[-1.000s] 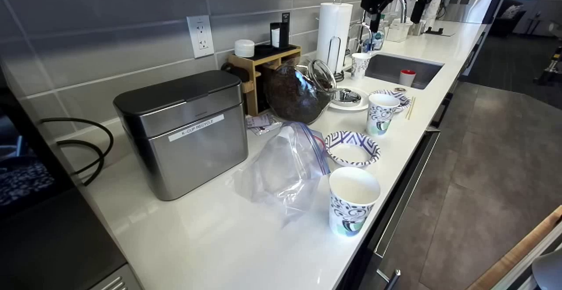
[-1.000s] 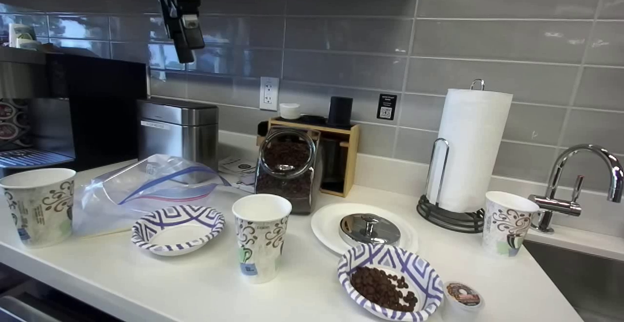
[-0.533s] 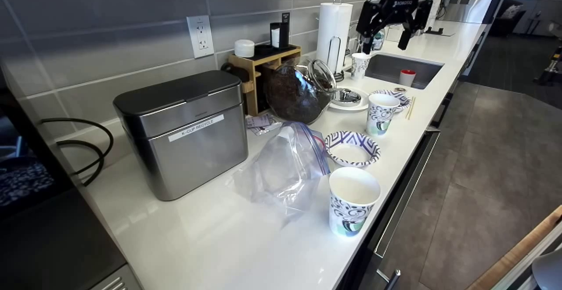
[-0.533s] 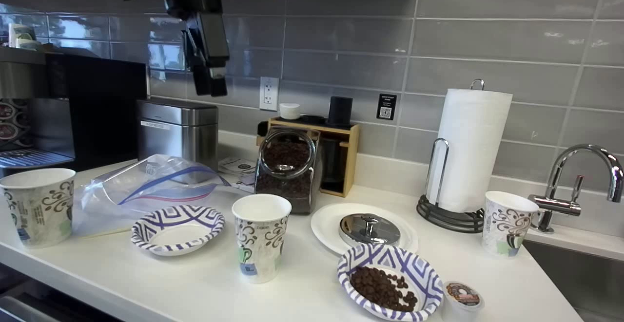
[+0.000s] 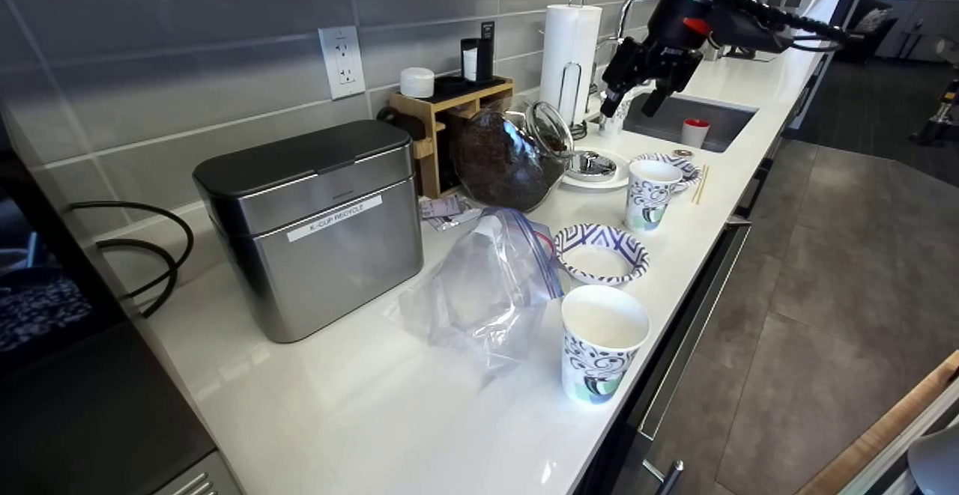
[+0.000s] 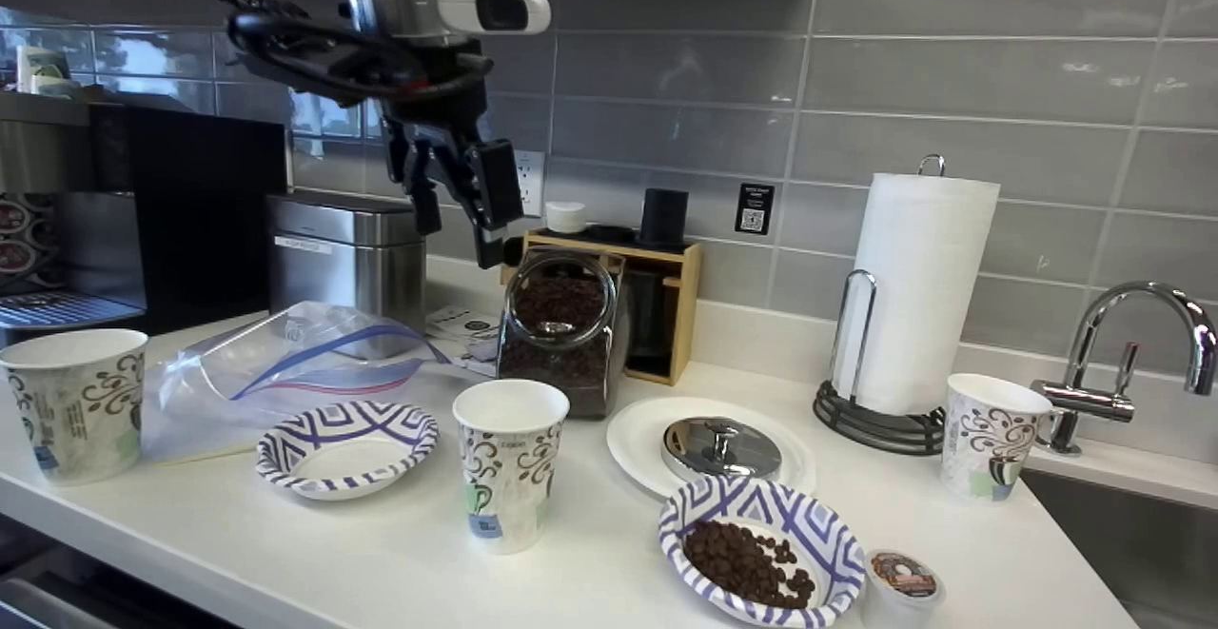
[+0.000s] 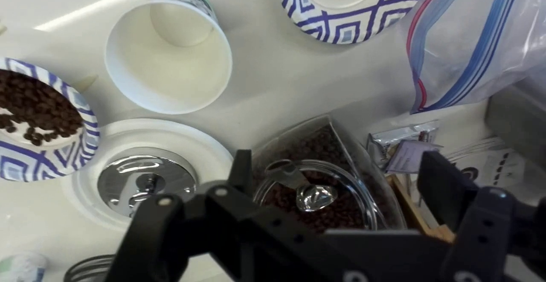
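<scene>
The pincer point(image 7: 339, 175) hangs above the tabletop point(image 6: 400, 558), its fingers spread wide apart. Lower down — seen between those fingers in the wrist view — stands the glass jar of coffee beans point(image 6: 552, 367), its round mouth facing outward, with a wooden organizer point(image 6: 683, 315) just behind. Beside the jar a chrome lid point(image 6: 737, 456) rests on a white plate point(image 6: 632, 441); a patterned bowl of beans point(image 6: 826, 553) sits next to that. A paper cup point(image 6: 509, 496) stands near the jar; farther out are a clear zip bag point(image 6: 224, 386), a steel bin point(image 5: 352, 263) and a paper towel roll point(image 6: 923, 296).
</scene>
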Available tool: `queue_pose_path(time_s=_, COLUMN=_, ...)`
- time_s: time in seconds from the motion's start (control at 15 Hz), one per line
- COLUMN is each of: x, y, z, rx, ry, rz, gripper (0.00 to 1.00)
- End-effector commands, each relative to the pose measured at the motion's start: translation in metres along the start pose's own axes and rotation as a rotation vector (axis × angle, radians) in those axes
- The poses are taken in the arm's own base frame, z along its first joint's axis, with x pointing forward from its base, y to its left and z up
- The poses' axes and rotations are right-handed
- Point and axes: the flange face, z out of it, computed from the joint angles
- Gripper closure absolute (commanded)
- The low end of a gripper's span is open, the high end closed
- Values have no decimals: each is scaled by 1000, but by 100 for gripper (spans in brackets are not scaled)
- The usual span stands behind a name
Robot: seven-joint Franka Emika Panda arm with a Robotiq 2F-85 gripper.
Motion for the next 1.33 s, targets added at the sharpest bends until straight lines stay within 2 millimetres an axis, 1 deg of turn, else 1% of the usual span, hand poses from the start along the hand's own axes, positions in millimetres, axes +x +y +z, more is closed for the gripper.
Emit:
queue_pose_path(time_s=0.0, x=-5, y=6, z=17, rx=152, ry=10, rz=-89, gripper=0)
queue_pose_path(time_s=0.13, x=-5, y=15, z=23, rx=230, ry=-13, rz=-113, gripper=0)
queue_pose_path(time_s=0.27, x=-4, y=23, z=28, rx=259, ry=-46, rz=-106, gripper=0)
queue_pose_path(time_s=0.33, x=-5, y=20, z=22, rx=212, ry=-16, rz=-98, gripper=0)
queue_pose_path(time_s=0.47, x=-5, y=25, z=25, rx=226, ry=-29, rz=-101, gripper=0)
queue_pose_path(time_s=0.67, x=-5, y=25, z=26, rx=228, ry=-29, rz=-102, gripper=0)
queue_pose_path(time_s=0.73, x=-4, y=25, z=24, rx=272, ry=-49, rz=-126, gripper=0)
queue_pose_path(time_s=0.93, x=-2, y=41, z=29, rx=414, ry=-126, rz=-159, gripper=0)
queue_pose_path(time_s=1.07, x=0, y=58, z=28, rx=506, ry=-174, rz=-201, gripper=0)
queue_pose_path(time_s=1.27, x=7, y=89, z=34, rx=550, ry=-262, rz=-206, gripper=0)
